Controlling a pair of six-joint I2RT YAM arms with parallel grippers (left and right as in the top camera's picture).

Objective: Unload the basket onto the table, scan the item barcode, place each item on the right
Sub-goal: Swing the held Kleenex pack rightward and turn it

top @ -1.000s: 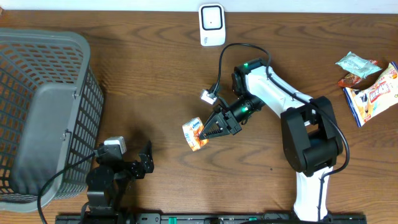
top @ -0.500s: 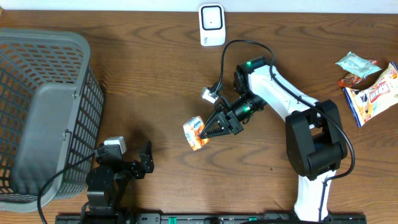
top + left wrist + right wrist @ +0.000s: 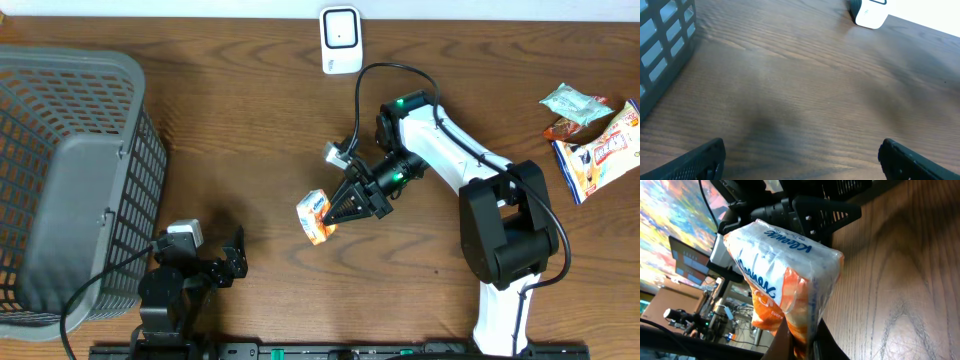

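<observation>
A small orange and white tissue pack (image 3: 316, 217) hangs above the middle of the table, and my right gripper (image 3: 335, 216) is shut on its edge. In the right wrist view the pack (image 3: 785, 275) fills the centre, pinched between the two dark fingers (image 3: 782, 347) at the bottom. The white barcode scanner (image 3: 341, 40) stands at the table's far edge, well beyond the pack, and shows as a white block (image 3: 869, 12) in the left wrist view. My left gripper (image 3: 236, 258) is held in the air at the near left, open, with only bare wood between its fingertips (image 3: 702, 159).
A large grey mesh basket (image 3: 60, 180) takes up the left side, its wall (image 3: 665, 45) close to my left gripper. Snack packets (image 3: 592, 135) lie at the right edge. A cable loops from the right arm (image 3: 450, 150) over the table.
The right gripper and the tissue pack have drifted very slightly right. The left arm has not moved.
</observation>
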